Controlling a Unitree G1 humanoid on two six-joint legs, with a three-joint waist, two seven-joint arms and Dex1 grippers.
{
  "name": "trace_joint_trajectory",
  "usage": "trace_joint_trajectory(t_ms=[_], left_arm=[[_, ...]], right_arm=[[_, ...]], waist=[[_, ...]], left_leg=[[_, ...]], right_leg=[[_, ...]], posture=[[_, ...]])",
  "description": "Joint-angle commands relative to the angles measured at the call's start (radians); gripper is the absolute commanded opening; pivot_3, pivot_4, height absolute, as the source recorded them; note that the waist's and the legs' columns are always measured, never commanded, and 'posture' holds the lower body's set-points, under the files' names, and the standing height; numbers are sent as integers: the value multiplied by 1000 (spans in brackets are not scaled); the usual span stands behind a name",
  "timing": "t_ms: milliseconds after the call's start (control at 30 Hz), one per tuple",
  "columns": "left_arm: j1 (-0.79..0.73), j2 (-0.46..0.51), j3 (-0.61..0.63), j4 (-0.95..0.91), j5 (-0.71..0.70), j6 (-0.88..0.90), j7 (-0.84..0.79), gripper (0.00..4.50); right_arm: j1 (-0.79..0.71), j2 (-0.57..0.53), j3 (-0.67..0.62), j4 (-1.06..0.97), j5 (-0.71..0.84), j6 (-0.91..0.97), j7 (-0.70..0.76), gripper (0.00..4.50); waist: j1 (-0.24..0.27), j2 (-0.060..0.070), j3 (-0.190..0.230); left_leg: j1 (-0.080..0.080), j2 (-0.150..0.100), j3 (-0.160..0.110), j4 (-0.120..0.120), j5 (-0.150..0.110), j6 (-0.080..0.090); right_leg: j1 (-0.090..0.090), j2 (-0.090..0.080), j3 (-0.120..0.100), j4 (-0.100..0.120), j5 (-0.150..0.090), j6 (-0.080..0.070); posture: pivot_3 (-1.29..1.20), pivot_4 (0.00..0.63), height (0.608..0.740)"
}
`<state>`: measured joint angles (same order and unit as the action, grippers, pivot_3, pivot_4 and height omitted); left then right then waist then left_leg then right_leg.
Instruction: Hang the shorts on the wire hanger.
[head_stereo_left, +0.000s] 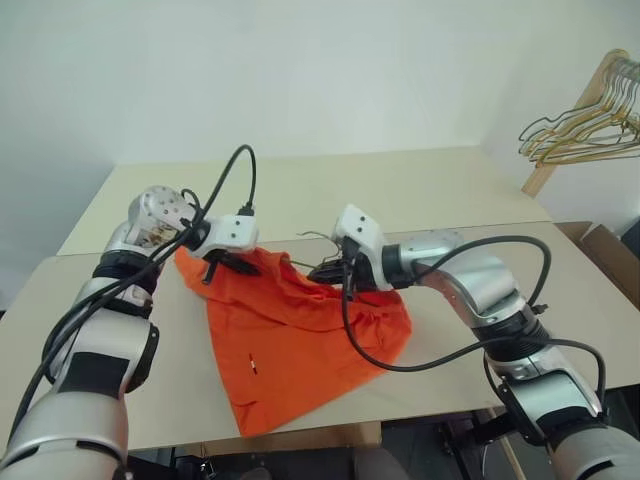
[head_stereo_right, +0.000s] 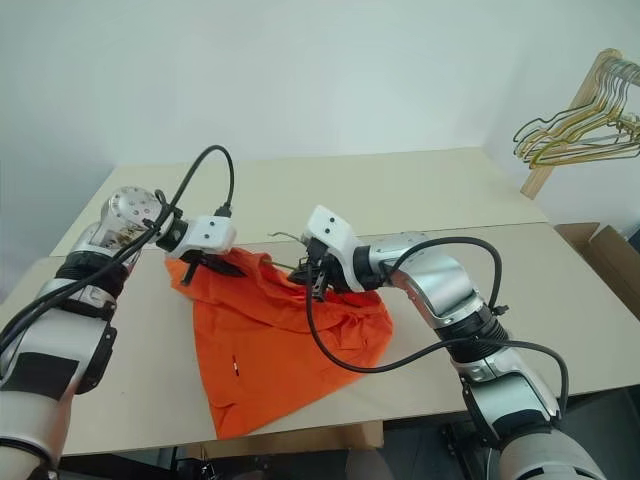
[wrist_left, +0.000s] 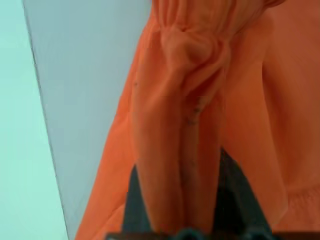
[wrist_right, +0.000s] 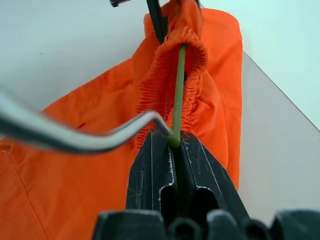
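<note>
Two beige tables (head_stereo_left: 430, 190) pushed edge to edge, seam running behind both jaws; near one under jaws, far one beyond them. Pale wall (head_stereo_left: 300, 70) past far table. Bunch of gold wire hangers (head_stereo_left: 590, 130) on wooden rack (head_stereo_left: 585, 110), well apart from jaws, off beyond right one. Cardboard box (head_stereo_left: 610, 255) below rack, at table end.

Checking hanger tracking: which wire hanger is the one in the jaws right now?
The single wire hanger pinched in the right gripper, its wire running into the orange shorts waistband. The bunch of gold hangers hangs untouched on the wooden rack at far right.
</note>
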<state>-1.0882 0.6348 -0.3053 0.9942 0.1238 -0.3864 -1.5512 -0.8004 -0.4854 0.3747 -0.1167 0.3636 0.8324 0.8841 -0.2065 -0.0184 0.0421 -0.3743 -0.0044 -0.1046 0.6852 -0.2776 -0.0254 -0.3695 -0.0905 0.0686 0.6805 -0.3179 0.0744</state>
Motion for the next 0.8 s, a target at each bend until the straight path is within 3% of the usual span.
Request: trace_joint_trajectory(t_ms=[33,267,333,433,600,700,800], left_arm=[[-39,26,66,3,-56,9,-29,2019],[-65,82,77,115,-14,0,4,4064],[-67,86,75,136,-6,-3,7,4463],[-57,94,56,157,27,-26,2,4463],[-38,98,9,187,129,-117,133,4463],[-42,80,16,212,140,-113,177,3860],[-47,69,32,224,132,-112,188,2886]], right_arm=[[-16,-15,-35,-19,-16,-51,18,0],[-5,-28,-47,-26,-16,-89,47,0],[-4,-31,-49,-30,-14,-95,55,0],[-1,-35,-57,-36,-11,-99,63,0],[0,-40,-69,-41,-9,-97,73,0],[1,-46,-76,-45,-10,-94,77,0],[0,-52,-83,-46,-9,-91,82,0]], waist=[[0,0,0],[-1,0,0],[0,0,0],[3,0,0],[2,0,0],[1,0,0],[0,0,0]], left_leg=[[0,0,0,0,0,0],[0,0,0,0,0,0],[0,0,0,0,0,0],[0,0,0,0,0,0],[0,0,0,0,0,0],[0,0,0,0,0,-1],[0,0,0,0,0,0]], right_leg=[[0,0,0,0,0,0],[0,0,0,0,0,0],[0,0,0,1,0,0],[0,0,0,1,0,0],[0,0,0,0,0,0],[-1,0,0,1,0,0],[-1,0,0,1,0,0]], posture=[[-104,0,740],[-103,0,740],[-103,0,740],[-109,0,740],[-114,0,740],[-119,0,740],[-121,0,740]])
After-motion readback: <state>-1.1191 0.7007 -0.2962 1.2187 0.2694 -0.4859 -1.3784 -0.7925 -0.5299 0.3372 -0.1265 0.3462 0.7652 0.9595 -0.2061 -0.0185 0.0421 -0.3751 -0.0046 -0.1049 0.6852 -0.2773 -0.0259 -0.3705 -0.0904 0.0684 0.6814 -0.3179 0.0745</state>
